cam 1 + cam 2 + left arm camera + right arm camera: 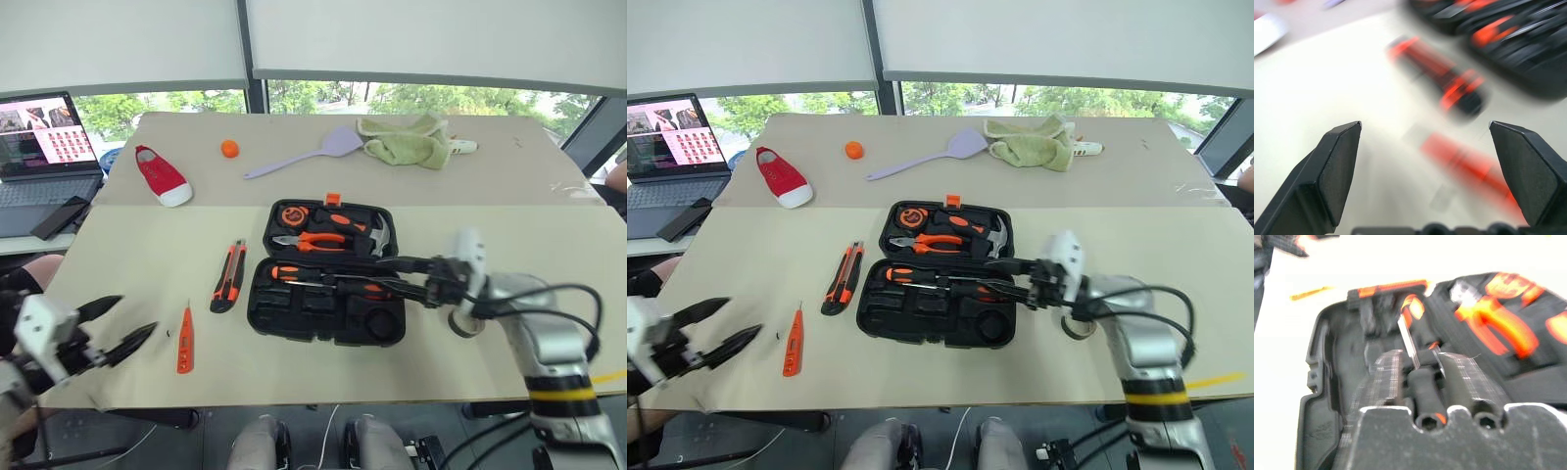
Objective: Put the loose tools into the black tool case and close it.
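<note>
The black tool case (294,318) lies open mid-table. Its far half holds a tape measure, pliers and a hammer. Two orange-and-black screwdrivers (294,273) lie in the near half. My right gripper (384,274) reaches level over that half from the right. It is open, its fingers (1386,377) astride one screwdriver's dark handle. A dark tape roll (460,325) sits on the table by my right wrist, partly hidden. The utility knife (228,276) lies left of the case, with the small orange screwdriver (184,340) nearer me. My left gripper (137,313) hangs open and empty at the near left.
At the table's far side lie a red shoe (162,174), a small orange ball (229,149), a lilac spatula (304,157) and a green cloth (407,140). A laptop (44,147) and a dark phone (59,217) sit on a side table at the left.
</note>
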Motion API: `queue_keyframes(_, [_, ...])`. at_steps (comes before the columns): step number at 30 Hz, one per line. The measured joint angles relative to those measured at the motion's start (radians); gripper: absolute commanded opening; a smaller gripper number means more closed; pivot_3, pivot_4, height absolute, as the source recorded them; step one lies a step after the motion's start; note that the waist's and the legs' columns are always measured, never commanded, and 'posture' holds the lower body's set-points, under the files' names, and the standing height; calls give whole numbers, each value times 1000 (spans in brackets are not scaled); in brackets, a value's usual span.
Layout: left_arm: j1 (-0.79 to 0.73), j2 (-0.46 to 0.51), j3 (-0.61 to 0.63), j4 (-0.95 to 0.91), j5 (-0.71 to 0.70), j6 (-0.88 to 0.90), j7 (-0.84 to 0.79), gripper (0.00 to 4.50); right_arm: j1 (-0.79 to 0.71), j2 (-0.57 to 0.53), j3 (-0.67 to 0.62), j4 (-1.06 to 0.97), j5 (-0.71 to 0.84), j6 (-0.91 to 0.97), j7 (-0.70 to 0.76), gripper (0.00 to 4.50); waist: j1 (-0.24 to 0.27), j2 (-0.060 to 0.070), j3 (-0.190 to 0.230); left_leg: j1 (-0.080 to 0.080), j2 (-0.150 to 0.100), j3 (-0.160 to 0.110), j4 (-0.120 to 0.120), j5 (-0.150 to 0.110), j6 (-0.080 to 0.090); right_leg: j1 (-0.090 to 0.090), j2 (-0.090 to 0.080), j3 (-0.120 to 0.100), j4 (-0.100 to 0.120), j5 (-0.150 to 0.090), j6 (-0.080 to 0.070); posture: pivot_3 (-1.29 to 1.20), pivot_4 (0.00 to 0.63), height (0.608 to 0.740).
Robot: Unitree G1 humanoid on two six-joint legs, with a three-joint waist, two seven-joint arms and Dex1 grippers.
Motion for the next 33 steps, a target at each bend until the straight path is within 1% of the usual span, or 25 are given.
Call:
queue_keyframes(2, [48, 0, 39, 19, 1, 25, 11, 4500, 51, -1, -47, 13, 21, -58, 30, 3773, 0, 0, 0, 1, 0, 0, 0, 0, 0, 0, 0, 1, 0, 0, 0, 0, 150, 740])
queue_keyframes(3, [82, 0, 66, 24, 0, 46, 16, 4500, 84, -6, -78, 33, 33, -121, 65, 4215, 1, 0, 0, 1, 0, 0, 0, -1, 2, 1, 0, 0, 0, 0, 0, 0, 150, 740])
queue_keyframes(4, [122, 0, 95, 27, 0, 71, 23, 4500, 124, -27, -108, 57, 38, -178, 97, 4447, 1, -1, 1, 2, 0, 0, 0, -2, 3, 1, 0, 0, 0, 0, 0, 0, 150, 740])
queue_keyframes(7, [204, -1, 160, 44, 1, 145, 56, 4500, 199, -58, -198, 136, 77, -275, 185, 4447, -1, -2, 1, 7, 0, 0, -1, -6, 7, 1, -1, 2, -1, -2, 0, 0, 150, 740])
queue_keyframes(8, [211, -2, 167, 36, -2, 166, 64, 4500, 201, -59, -203, 142, 79, -303, 206, 4447, -1, -2, 1, 8, 0, 0, -2, -6, 7, 1, -2, 3, -1, -2, 0, 0, 150, 740])
queue_keyframes(10, [219, -1, 173, -36, -27, 235, 85, 4500, 201, -60, -191, 145, 78, -349, 238, 4447, -1, -2, 2, 9, 2, -2, -2, -5, 5, 0, -6, 3, 0, -3, -4, 0, 150, 740])
queue_keyframes(12, [241, 7, 179, -164, -75, 357, 119, 4500, 199, -60, -159, 129, 79, -368, 264, 4447, 0, -4, 2, 10, 1, -2, -3, -5, 4, 1, -8, 4, 0, -4, -6, 0, 150, 740])
queue_keyframes(15, [248, 44, 192, -300, -166, 541, 164, 4500, 183, -58, -115, 79, 100, -368, 278, 4447, -1, -4, 2, 10, 1, -2, -5, -4, 3, 0, -9, 7, 1, -3, -5, 0, 150, 740])
queue_keyframes(16, [234, 57, 205, -357, -222, 649, 211, 4500, 167, -58, -95, 43, 120, -349, 275, 4447, -1, -3, 3, 10, 1, -2, -5, -3, 2, 0, -9, 8, 1, -2, -3, 0, 150, 740])
queue_keyframes(17, [208, 64, 211, -391, -263, 720, 253, 4500, 155, -57, -83, 14, 138, -332, 272, 4447, -1, -3, 3, 10, 1, -2, -6, -3, 1, 1, -9, 9, 1, -2, -3, 0, 150, 740])
queue_keyframes(19, [114, 66, 226, -499, -418, 915, 423, 4500, 121, -58, -32, -77, 192, -260, 268, 4447, 0, -3, 3, 10, 1, -4, -7, -1, -2, 1, -8, 10, 2, -2, -3, 0, 150, 740])
queue_keyframes(20, [69, 64, 225, -547, -493, 984, 505, 4500, 102, -57, -8, -109, 209, -238, 267, 4447, 1, -3, 3, 10, 1, -5, -7, 2, -6, 1, -8, 9, 2, -2, -4, 0, 150, 740])
queue_keyframes(22, [-10, 42, 192, -625, -623, 1081, 683, 4500, 66, -50, 27, -134, 215, -221, 267, 4447, 1, -3, 3, 12, 0, -5, -7, 2, -7, 4, -9, 10, 2, -2, -4, 0, 150, 740])
queue_keyframes(24, [-54, 19, 147, -656, -703, 1131, 823, 4500, 53, -47, 40, -132, 214, -218, 267, 4447, 2, -4, 3, 12, 0, -5, -7, 2, -7, 6, -9, 10, 2, -2, -4, 0, 150, 740])
queue_keyframes(26, [-95, -19, 85, -662, -739, 1157, 959, 4500, 51, -47, 45, -124, 214, -218, 272, 4447, 3, -4, 3, 12, -1, -5, -8, 3, -8, 7, -8, 10, 3, -2, -4, 0, 150, 740])
queue_keyframes(29, [-138, -58, -16, -665, -733, 1177, 1109, 4500, 49, -47, 55, -108, 213, -222, 290, 4447, 5, -4, 3, 13, -1, -4, -8, 3, -8, 9, -7, 10, 2, -2, -4, 0, 150, 740])
queue_keyframes(33, [-176, -96, -69, -656, -723, 1179, 1225, 4500, 36, -56, 56, -75, 212, -236, 323, 4447, 7, -4, 3, 14, -1, -4, -8, 3, -8, 10, -6, 10, 2, -2, -4, 0, 150, 740])
